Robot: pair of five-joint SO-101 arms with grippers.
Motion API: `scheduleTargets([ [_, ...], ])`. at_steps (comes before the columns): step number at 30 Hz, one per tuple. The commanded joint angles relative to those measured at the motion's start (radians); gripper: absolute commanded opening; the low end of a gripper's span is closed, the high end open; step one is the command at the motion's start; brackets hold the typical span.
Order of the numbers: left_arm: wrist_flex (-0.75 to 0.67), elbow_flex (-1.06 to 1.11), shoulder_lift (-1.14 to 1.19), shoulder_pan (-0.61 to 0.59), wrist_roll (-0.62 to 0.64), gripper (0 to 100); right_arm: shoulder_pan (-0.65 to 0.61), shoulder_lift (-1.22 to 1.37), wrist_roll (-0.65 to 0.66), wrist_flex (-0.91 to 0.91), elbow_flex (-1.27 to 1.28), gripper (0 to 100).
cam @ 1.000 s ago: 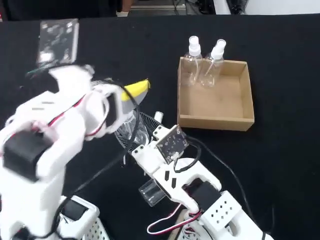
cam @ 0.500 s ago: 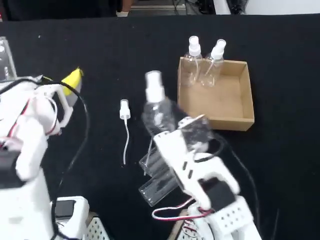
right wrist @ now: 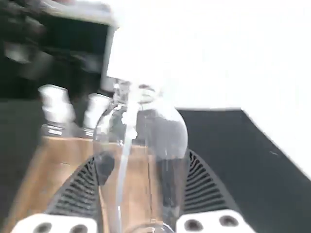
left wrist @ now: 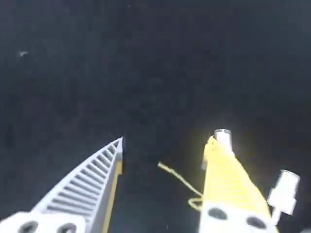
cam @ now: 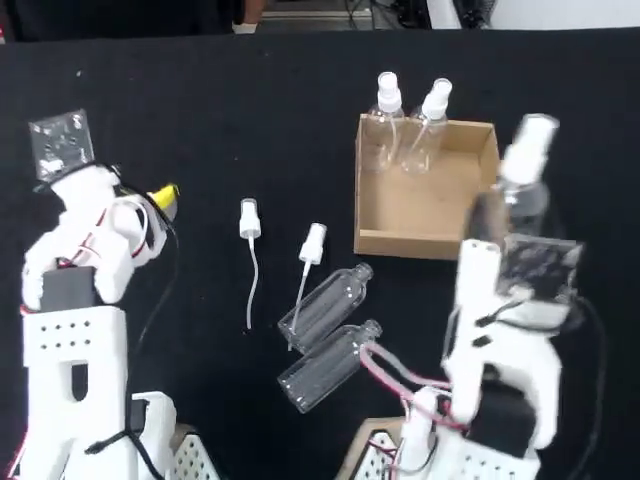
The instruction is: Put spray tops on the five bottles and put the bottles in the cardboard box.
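My right gripper is shut on a clear bottle with a white spray top, held upright just off the right front corner of the cardboard box. In the right wrist view the bottle stands between the ribbed fingers, with the box behind it. Two capped bottles stand in the box's far left corner. Two topless bottles lie on the table with two loose spray tops beside them. My left gripper is open and holds nothing, at the table's left.
Black cloth covers the whole table. The loose spray tops' long dip tubes trail toward the front. Both arm bases stand at the front edge. A spray top lies beyond the left gripper's yellow finger.
The right arm has swung right with the capped bottle, from the table's middle to the box's right side. The left arm has drawn back to the left, away from the bottles.
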Motion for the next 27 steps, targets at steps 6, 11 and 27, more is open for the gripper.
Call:
scheduleTargets([
  [6,-0.477,0.372,-0.008,0.025,-0.002,26,0.307,0.483,0.035,-0.411,-0.090,1.1],
  [11,-0.552,0.464,-0.006,0.124,-0.002,26,0.376,0.723,0.037,-0.786,0.004,1.1],
  [27,-0.618,0.575,-0.006,0.168,0.000,26,0.466,1.429,-0.233,-1.456,-0.073,1.1],
])
